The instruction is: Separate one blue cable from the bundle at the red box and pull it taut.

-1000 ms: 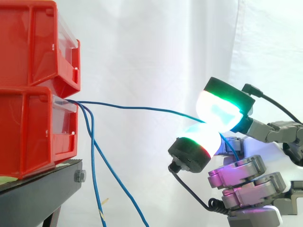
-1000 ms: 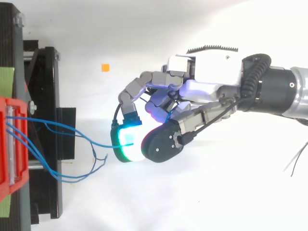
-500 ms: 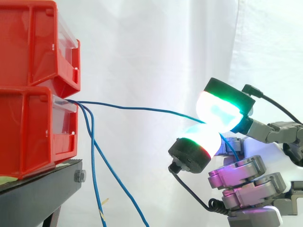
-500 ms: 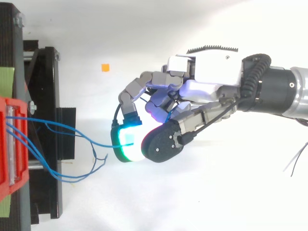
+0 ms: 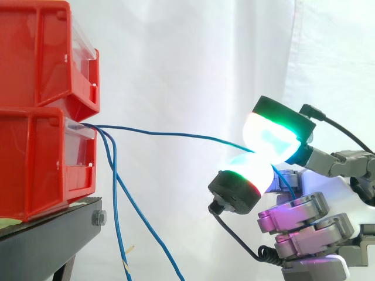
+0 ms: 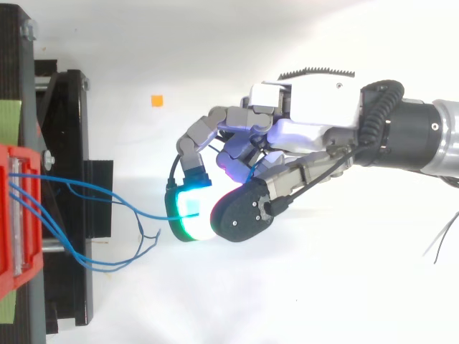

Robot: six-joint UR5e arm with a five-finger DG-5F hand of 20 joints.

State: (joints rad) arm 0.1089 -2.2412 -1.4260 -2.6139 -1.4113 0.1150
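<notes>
White curtain [image 5: 187, 52] backdrop. Robot hand [image 6: 301, 136] pinches one thin blue cable [image 5: 176, 134] right of red plastic bin [image 5: 41, 158]. Nothing has moved in the last second; cable apparently not yet taut.

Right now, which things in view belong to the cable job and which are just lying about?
Job:
hand
pinched blue cable
loose blue cables
lower red bin

Lying about:
upper red bin
black stand
orange square
white curtain
</notes>
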